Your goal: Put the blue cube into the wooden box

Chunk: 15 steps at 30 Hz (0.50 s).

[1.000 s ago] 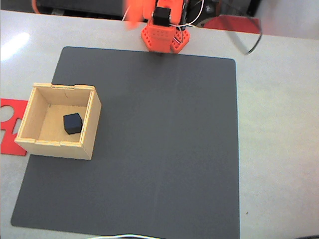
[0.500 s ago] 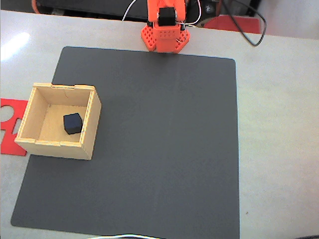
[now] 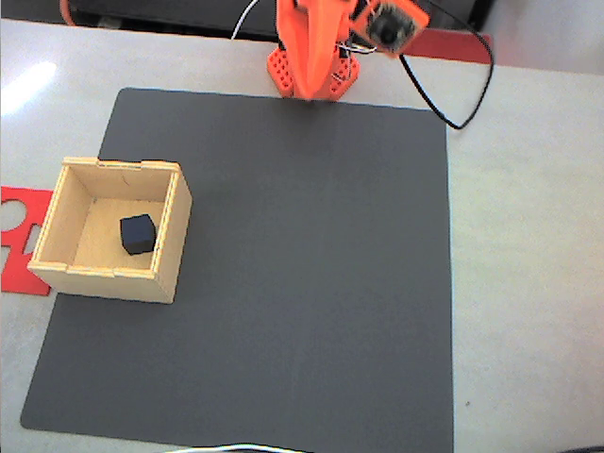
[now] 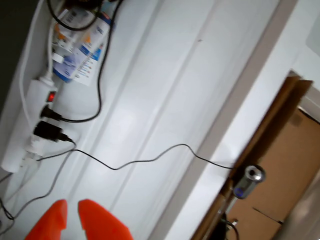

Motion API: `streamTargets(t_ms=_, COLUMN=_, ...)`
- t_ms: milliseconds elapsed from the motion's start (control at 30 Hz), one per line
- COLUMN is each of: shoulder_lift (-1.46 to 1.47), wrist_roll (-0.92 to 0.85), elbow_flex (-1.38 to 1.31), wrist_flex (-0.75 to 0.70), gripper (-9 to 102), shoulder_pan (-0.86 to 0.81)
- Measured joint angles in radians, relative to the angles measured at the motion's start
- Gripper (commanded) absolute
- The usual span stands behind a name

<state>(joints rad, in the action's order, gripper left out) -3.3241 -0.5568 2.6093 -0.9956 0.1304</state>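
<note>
In the fixed view the blue cube lies on the floor of the wooden box, which stands open-topped at the left edge of the dark mat. The orange arm is folded up over its base at the far edge of the mat, well away from the box, with its wrist camera turned to the upper right. In the wrist view my gripper enters from the bottom edge. Its two orange fingertips stand close together with nothing between them, pointing at a white wall.
A dark mat covers most of the grey table. A flat red cut-out sheet lies left of the box. A black cable loops at the mat's far right corner. The wrist view shows a power strip and cables.
The arm has come down and turned at its base, swinging the wrist camera out to the upper right. The cube and the box have not moved.
</note>
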Motion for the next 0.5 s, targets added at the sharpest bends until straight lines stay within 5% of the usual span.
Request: streamTargets(t_ms=500, shoulder_lift=0.0, wrist_roll=0.109, elbow_flex=0.462, wrist_flex=0.058, gripper=0, shoulder_pan=-0.156)
